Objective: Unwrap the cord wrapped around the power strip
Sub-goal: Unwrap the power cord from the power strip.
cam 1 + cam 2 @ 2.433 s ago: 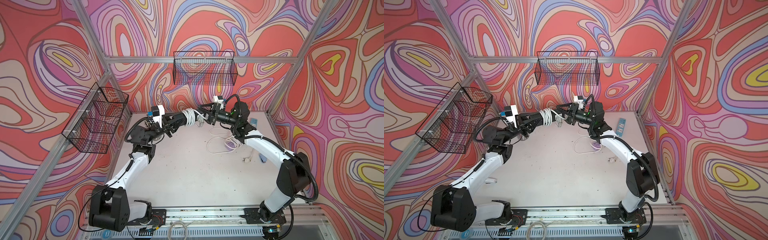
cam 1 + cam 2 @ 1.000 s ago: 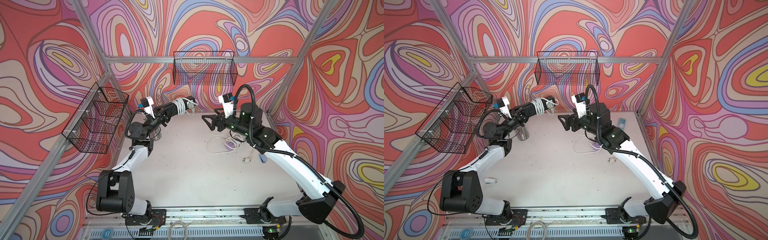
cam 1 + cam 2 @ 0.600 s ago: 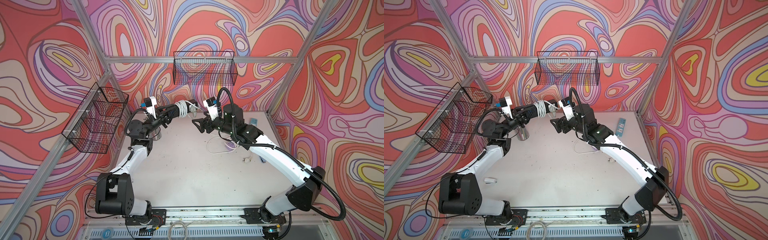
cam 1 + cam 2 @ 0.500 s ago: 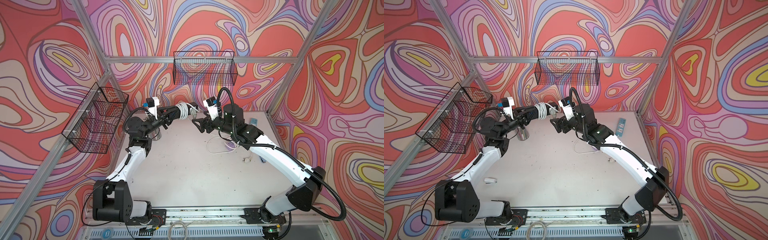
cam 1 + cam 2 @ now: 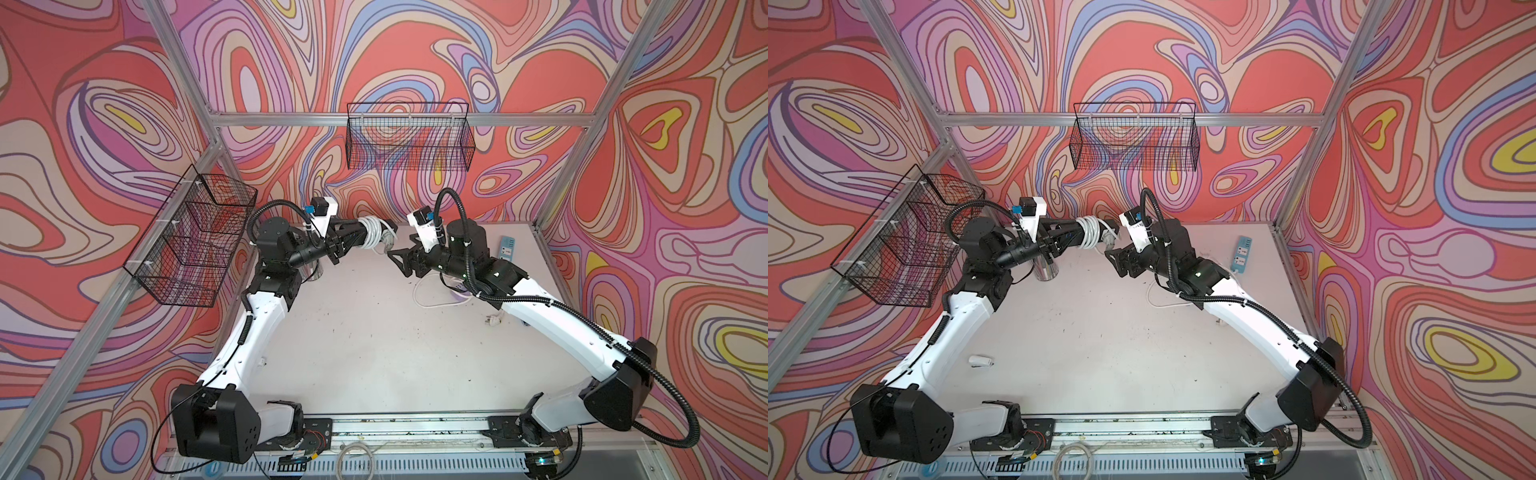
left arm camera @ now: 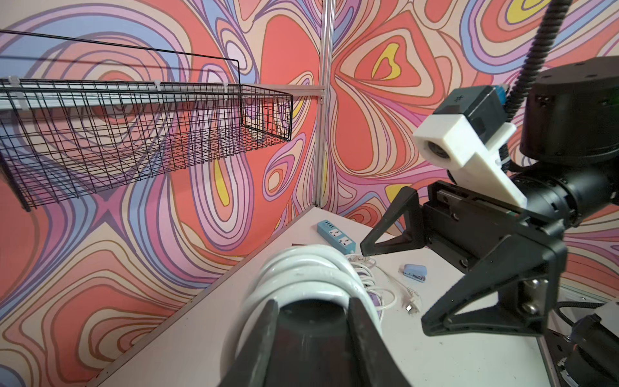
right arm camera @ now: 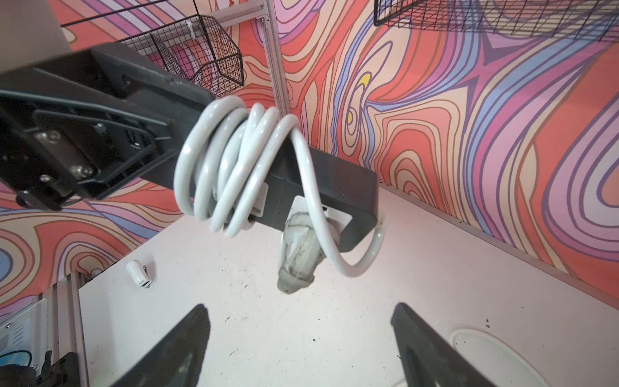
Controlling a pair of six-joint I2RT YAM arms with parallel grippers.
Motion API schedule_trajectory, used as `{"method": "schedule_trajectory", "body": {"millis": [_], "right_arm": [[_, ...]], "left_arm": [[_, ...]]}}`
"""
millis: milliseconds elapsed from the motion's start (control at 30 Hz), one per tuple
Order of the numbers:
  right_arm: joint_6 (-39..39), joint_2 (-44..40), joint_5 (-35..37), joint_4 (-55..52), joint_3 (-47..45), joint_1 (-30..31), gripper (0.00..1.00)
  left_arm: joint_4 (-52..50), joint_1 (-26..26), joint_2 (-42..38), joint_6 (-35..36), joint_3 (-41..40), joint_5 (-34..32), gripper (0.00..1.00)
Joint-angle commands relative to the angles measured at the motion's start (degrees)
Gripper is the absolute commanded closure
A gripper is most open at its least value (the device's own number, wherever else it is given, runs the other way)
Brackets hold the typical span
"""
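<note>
Rigid dark power strip (image 7: 338,181), clenched at one end by the left gripper (image 6: 313,301) above the far edge of the table (image 5: 374,353), carries stiff, springy white cord (image 7: 227,160) coils; the right gripper (image 7: 299,308), jaws spread and empty, should probably seize the loose plug (image 7: 298,254) end.

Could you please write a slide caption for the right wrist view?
Left gripper holds the black power strip aloft, white cord coiled around it, plug dangling before the open right gripper.

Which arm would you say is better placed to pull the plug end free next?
Right: the right gripper is open, facing the dangling plug of the cord; the left gripper is shut on the power strip, holding it up.
</note>
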Motion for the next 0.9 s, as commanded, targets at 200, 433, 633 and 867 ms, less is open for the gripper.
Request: {"method": "schedule_trajectory", "body": {"millis": [200, 433, 633, 867], "right_arm": [[2.36, -8.97, 0.05, 5.32, -9.24, 2.14, 0.11], [3.19, -9.08, 0.77, 8.9, -10.25, 2.31, 0.15], [3.68, -5.48, 0.24, 10.88, -7.95, 2.35, 0.26], [4.12, -4.27, 0.07, 13.06, -6.44, 2.31, 0.43]], "left_arm": [[25.54, -0.99, 1.4, -13.39, -4.56, 0.89, 1.0], [46.5, -0.95, 6.17, -28.74, -6.9, 0.86, 1.0], [49.33, -1.1, 5.78, -30.51, -7.25, 0.77, 1.0], [51.34, -1.46, 5.85, -32.03, -7.16, 1.15, 1.0]]}}
